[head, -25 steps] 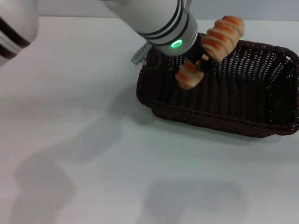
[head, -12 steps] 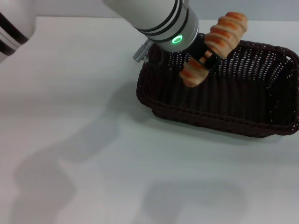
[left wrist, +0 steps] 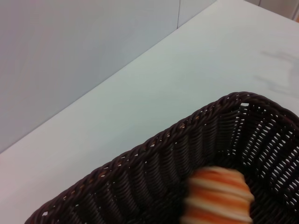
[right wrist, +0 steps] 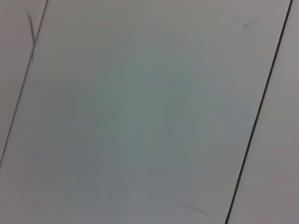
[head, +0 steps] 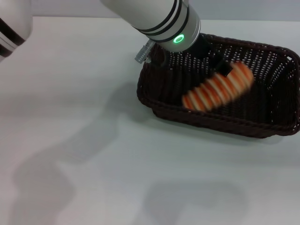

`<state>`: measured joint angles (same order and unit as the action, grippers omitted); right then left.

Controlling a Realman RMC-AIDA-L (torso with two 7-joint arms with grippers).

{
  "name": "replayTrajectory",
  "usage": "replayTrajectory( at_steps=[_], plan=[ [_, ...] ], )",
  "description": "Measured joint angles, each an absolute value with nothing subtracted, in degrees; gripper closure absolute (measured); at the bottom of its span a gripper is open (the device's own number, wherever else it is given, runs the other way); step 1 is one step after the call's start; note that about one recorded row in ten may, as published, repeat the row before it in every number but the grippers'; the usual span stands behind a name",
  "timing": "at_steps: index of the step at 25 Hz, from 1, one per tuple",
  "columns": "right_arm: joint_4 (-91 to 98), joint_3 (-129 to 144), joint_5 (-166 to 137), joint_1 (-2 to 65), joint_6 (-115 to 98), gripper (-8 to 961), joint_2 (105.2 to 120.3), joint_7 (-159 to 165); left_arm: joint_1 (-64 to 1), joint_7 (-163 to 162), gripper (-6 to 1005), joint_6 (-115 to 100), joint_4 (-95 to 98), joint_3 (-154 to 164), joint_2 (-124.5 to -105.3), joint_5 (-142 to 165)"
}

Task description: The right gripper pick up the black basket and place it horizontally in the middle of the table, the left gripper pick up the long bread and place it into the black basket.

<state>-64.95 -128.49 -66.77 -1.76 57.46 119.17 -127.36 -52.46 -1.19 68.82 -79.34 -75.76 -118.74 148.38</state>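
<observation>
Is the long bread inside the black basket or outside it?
Inside: the long bread lies within the black basket walls, below the rim.

The left arm is a thick silver-white cylinder ringed with narrow black bands, ending in the black left gripper point(head: 213, 58). Just behind the claw a small green ring light glows, and beside it a short grey connector sticks out from the wrist.

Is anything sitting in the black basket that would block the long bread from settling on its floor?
Nothing visible does. The long bread is already inside the black basket, below its rim, just under the left gripper. The basket floor around it shows only dark weave. The bread is blurred, so whether it touches the floor cannot be told.
</observation>
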Motion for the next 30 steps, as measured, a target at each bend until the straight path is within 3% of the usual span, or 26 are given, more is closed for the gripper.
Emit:
replayTrajectory(
  at_steps=[5,10,22,25,26,30],
  plan=[
    [-64.97,-128.52,-66.78,-2.05,57.87,190,119.21,-127.33,-50.25,-1.28,218,68.7,-82.97,-76.46,-118.55,151.42],
    [-65.45,-129.07,-66.9,-2.22,57.48,190,119.24,-126.76,-40.33,-0.61,172,62.99,-96.51,-79.07,-118.39,158.89],
    [-67.69,-128.83,-69.86,-4.03,54.79,190,119.64,-117.17,-8.23,9.44,172,21.08,-107.57,-79.18,-118.08,165.17],
    [-69.24,-128.77,-71.16,-5.89,52.11,190,119.81,-114.2,-8.23,9.44,172,21.08,-107.57,-79.18,-118.08,165.17],
    [-69.43,-128.77,-71.17,-6.5,51.74,190,119.85,-113.96,-3.25,10.91,172,13.97,-105.86,-79.46,-118.07,165.29],
    [-69.23,-128.56,-70.54,-8.14,51.42,190,119.9,-113.33,2.06,10.92,172,0.74,-100.11,-79.72,-118.08,165.18]
  ],
)
